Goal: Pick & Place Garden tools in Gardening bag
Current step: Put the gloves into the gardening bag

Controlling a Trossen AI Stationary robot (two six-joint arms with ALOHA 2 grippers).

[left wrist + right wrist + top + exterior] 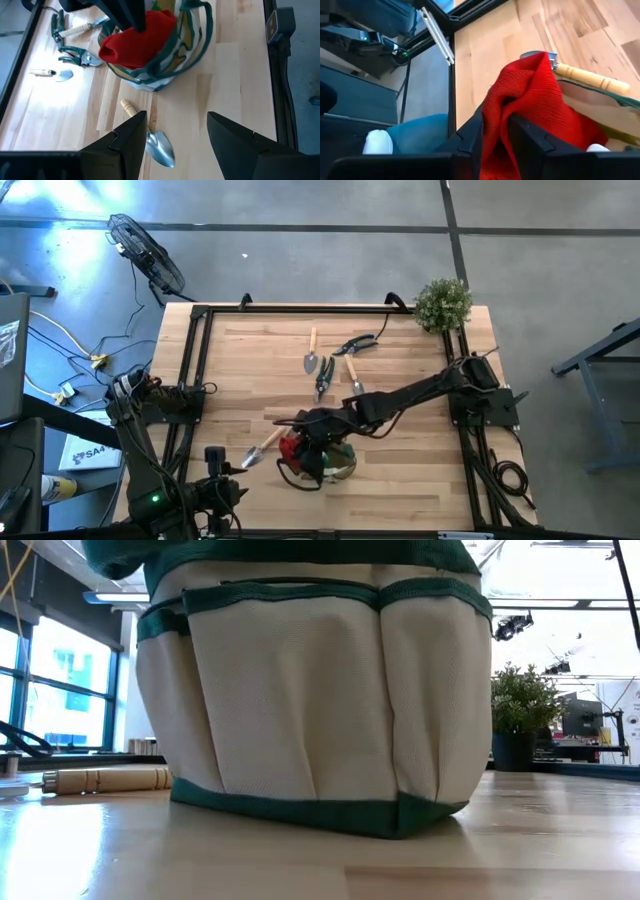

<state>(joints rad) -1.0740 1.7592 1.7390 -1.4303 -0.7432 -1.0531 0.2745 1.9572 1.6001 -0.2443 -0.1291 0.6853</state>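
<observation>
The gardening bag (335, 463) stands near the table's front edge and fills the low view (320, 690). A red knitted piece (137, 40) lies draped over the bag's rim. My right gripper (495, 132) reaches over the bag from the right and is shut on that piece. A wooden-handled trowel (157, 145) lies flat on the table just left of the bag. My left gripper (176, 116) hovers open above its blade and touches nothing. Two more trowels (311, 356) and two pruners (357, 343) lie on the far half of the table. My right gripper pinches a raised fold of the red piece (496, 112) between its two fingers. The fingers slant down from the table's right side. The rest of the piece spreads out below the fingers and rests on the bag's rim (150, 67).
A bushy potted plant (442, 303) stands at the far right corner. A black frame (195, 370) runs along the table's edges. Bare wood (420, 470) lies to the right of the bag.
</observation>
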